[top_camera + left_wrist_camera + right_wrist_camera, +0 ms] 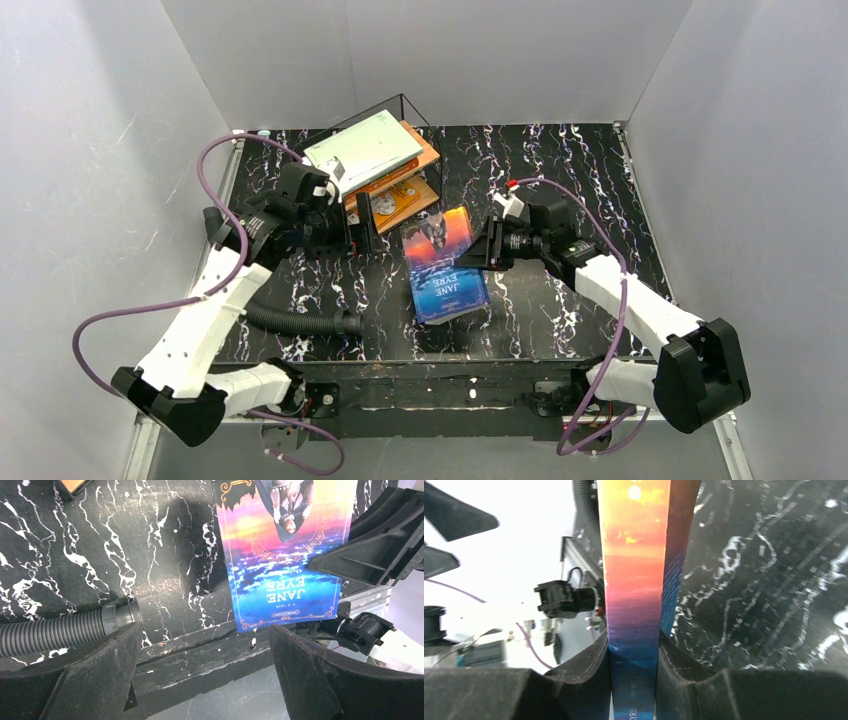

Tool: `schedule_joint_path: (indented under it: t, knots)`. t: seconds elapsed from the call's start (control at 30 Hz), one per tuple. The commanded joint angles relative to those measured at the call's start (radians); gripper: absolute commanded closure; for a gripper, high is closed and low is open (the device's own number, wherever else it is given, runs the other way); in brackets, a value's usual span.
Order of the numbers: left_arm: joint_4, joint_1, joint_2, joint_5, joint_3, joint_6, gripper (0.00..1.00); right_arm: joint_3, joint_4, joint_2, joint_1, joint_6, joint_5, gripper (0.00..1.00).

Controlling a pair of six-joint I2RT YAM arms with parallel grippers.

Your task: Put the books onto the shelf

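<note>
Overhead view of a black, white-veined bench (560,180). At the far centre stands a wire-framed shelf (428,152), a pale grey-green book (363,150) lying skewed on top and an orange book (400,200) on the tier below. The left gripper (358,225) sits just beside the shelf's near side, jaws apart. The right gripper (480,248) clamps a blue sunset-cover book (447,270) at mid-bench.

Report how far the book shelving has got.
Done: the pale grey-green book lies on the top tier of the shelf, and an orange book lies on the lower tier. Whether more books sit beneath them cannot be told. In hand: the right gripper is clamped on an edge of the blue sunset book. Left: shelving that book. The left gripper is open and empty.
</note>
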Motion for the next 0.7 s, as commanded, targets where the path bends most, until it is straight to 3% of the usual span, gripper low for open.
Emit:
schedule_joint_path:
  t: [0.0,0.13,0.3,0.47,0.67]
  knots:
    - [-0.053,0.039,-0.039,0.022,-0.006,0.005,0.02,-0.045,0.386,0.026,-0.056,0.156,-0.210,0.99]
    - [-0.062,0.047,-0.023,0.044,-0.006,0.009,0.02,-0.181,0.545,0.116,-0.109,0.320,-0.191,0.99]
    - [-0.079,0.047,0.033,0.136,-0.050,-0.034,0.02,-0.197,0.377,0.095,-0.098,0.266,-0.020,0.99]
    - [0.061,0.029,0.075,0.281,-0.185,-0.142,0.02,-0.175,0.232,0.079,-0.098,0.280,0.144,0.99]
    - [0.244,-0.031,0.187,0.324,-0.324,-0.197,0.02,-0.200,0.245,0.115,-0.087,0.291,0.185,0.99]
